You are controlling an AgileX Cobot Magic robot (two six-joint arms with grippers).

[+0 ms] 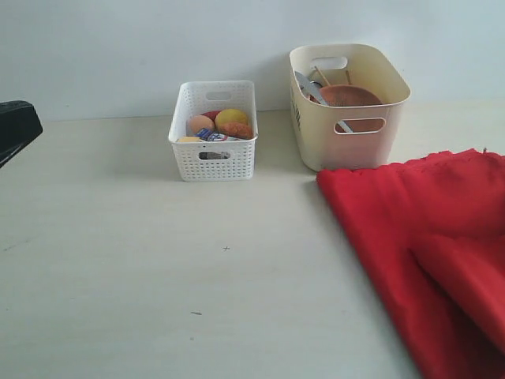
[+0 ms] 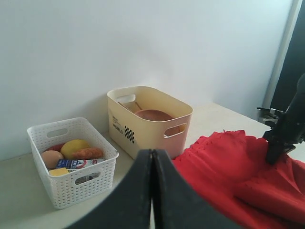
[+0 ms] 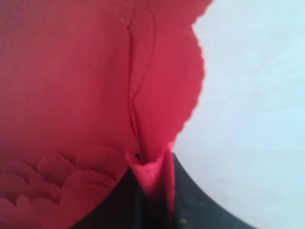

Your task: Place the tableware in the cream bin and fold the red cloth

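The cream bin stands at the back against the wall. Inside it I see the round brown plate, the metal knife and the chopsticks; the other tableware is hidden. The red cloth lies on the table right of the bin, with one part turned over onto itself. My right gripper is shut on a scalloped edge of the cloth; the left wrist view shows it low on the cloth. My left gripper is shut and holds nothing, well short of the bin.
A white perforated basket with an egg, a lemon, a sausage and a small carton stands left of the cream bin. A dark part of the left arm shows at the left edge. The pale table spreads in front.
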